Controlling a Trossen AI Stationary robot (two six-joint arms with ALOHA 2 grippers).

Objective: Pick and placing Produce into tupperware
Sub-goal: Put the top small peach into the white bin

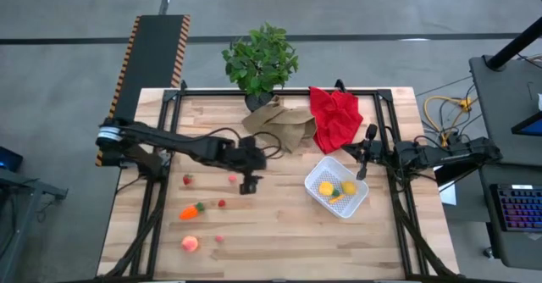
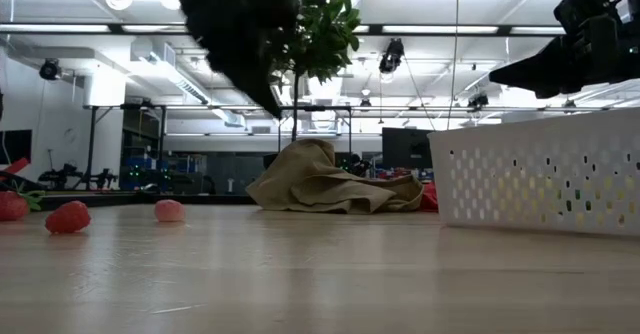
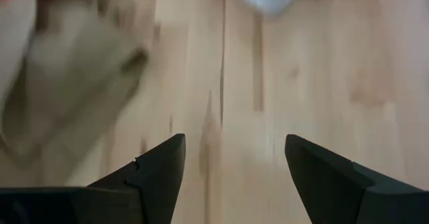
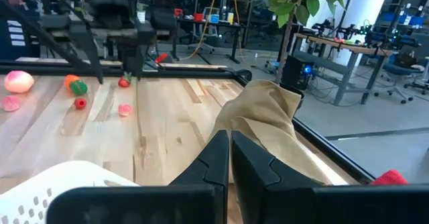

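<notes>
**Risks: small loose produce, empty left gripper mid-table**

Largest to smallest:

- Wooden table point(image 1: 279, 241), centre of high view. Flat, raised black frame bar near the loose pieces; anything nudged could roll toward the lower-left edge.
- Left arm across left-centre of frame, left gripper point(image 1: 248, 184) above bare wood, fingers point(image 3: 161, 163) part open, holding nothing. Sits between pickups, close to the nearest berries; short reach back likely needed.
- Right arm at right edge, right gripper point(image 1: 366, 158) just beside tupperware's upper-right rim, fingers pressed together, empty. Could clip the container wall if swung in.
- Brown cloth and red cloth point(image 1: 335, 115), upper centre. Near tupperware; snag risk on a wide approach.
- Tupperware point(image 1: 359, 200), right of centre, tilted square. Already holds yellow lemon point(image 1: 325, 187) and what looks like corn point(image 1: 347, 187). Light; a drop on the rim may shift it.
- Carrot point(image 1: 190, 211), lower left. Tapered, may pivot out of a pinch.
- Peach point(image 1: 190, 243), lower left. Round, rolls if grazed.
- Red berries point(image 1: 222, 203), scattered left of centre. Tiny; part-open fingers may push one aside or close on air. Highest miss risk.
</notes>
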